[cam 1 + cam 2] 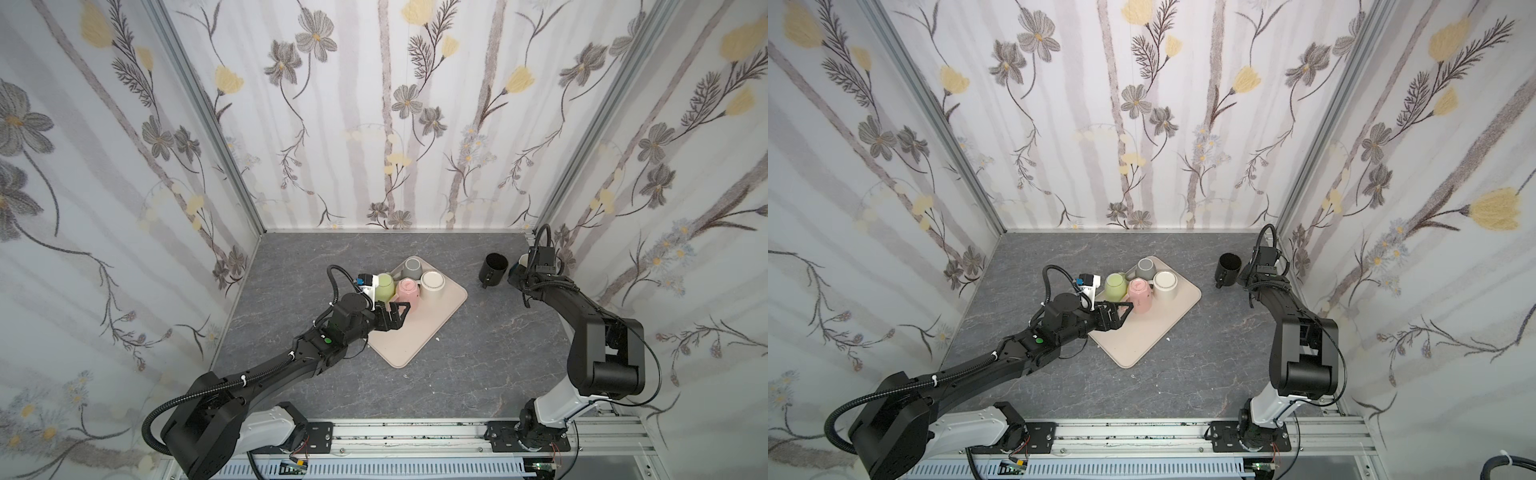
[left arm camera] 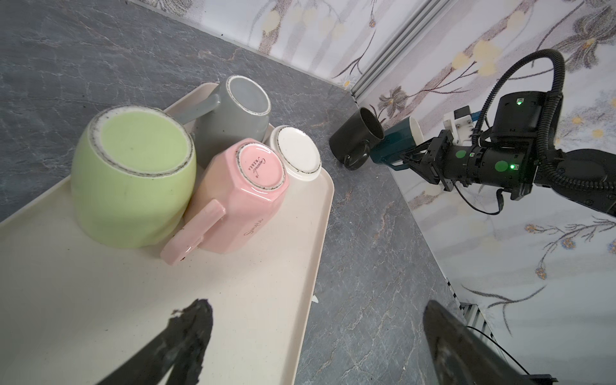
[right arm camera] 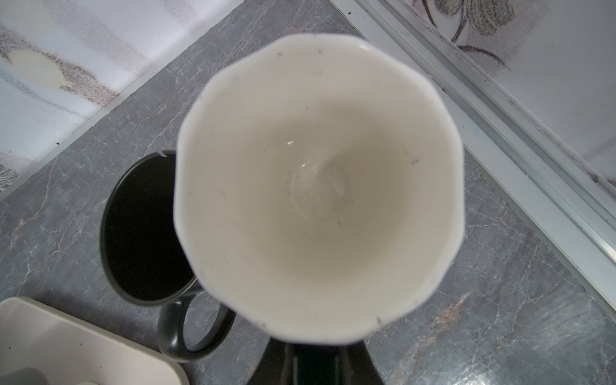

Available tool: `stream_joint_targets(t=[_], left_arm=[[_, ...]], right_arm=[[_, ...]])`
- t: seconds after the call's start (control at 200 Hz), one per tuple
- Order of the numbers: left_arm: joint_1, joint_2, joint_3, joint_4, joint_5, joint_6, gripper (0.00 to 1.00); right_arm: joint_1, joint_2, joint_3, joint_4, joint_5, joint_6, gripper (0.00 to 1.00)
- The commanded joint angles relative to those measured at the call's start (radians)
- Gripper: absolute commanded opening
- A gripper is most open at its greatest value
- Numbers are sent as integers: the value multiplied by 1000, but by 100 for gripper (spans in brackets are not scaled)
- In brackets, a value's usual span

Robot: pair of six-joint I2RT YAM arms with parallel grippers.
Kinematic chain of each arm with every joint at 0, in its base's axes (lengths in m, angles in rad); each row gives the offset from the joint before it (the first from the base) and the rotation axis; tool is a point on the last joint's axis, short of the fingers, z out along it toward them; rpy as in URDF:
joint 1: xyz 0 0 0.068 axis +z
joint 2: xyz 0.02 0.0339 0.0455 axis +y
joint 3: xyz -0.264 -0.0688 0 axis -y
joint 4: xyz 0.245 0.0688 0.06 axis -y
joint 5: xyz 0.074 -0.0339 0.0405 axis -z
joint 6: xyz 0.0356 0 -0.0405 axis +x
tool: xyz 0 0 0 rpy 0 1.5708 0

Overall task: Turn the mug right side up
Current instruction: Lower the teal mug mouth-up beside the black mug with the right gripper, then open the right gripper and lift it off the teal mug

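Note:
A teal mug (image 2: 395, 140) with a cream inside (image 3: 316, 183) is mouth up at the back right of the table, close beside an upright black mug (image 1: 493, 270). My right gripper (image 2: 401, 160) is shut on the teal mug's handle, low at its side. In a top view only the mug's pale rim (image 1: 523, 261) shows behind that gripper (image 1: 519, 276). My left gripper (image 1: 401, 313) hangs open over the tray (image 1: 415, 336), just in front of a pink mug (image 1: 406, 291), with nothing between its fingers (image 2: 193, 326).
On the beige tray (image 2: 233, 300) a green mug (image 2: 133, 173), the pink mug (image 2: 246, 193), a grey mug (image 2: 240, 110) and a white mug (image 2: 296, 153) stand upside down, packed together. The right wall's rail (image 3: 500, 116) runs close behind the teal mug.

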Motion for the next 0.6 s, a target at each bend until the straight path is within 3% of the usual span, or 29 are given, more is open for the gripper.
stream_joint_targets(t=[0.0,0.09,0.135,0.595], left_arm=[[1,-2,4,5,-12,13,100],[1,-4,5,3,-15,14,100],[1,-4,4,2,-16,14,100],[2,-7,7,-10,-17,8,100]], right_arm=[[-1,9,18,41,29,-12,43],[-1,9,19,41,18,-7,60],[-1,9,20,41,15,-6,64],[-1,-69,6,15,30,-5,77]])
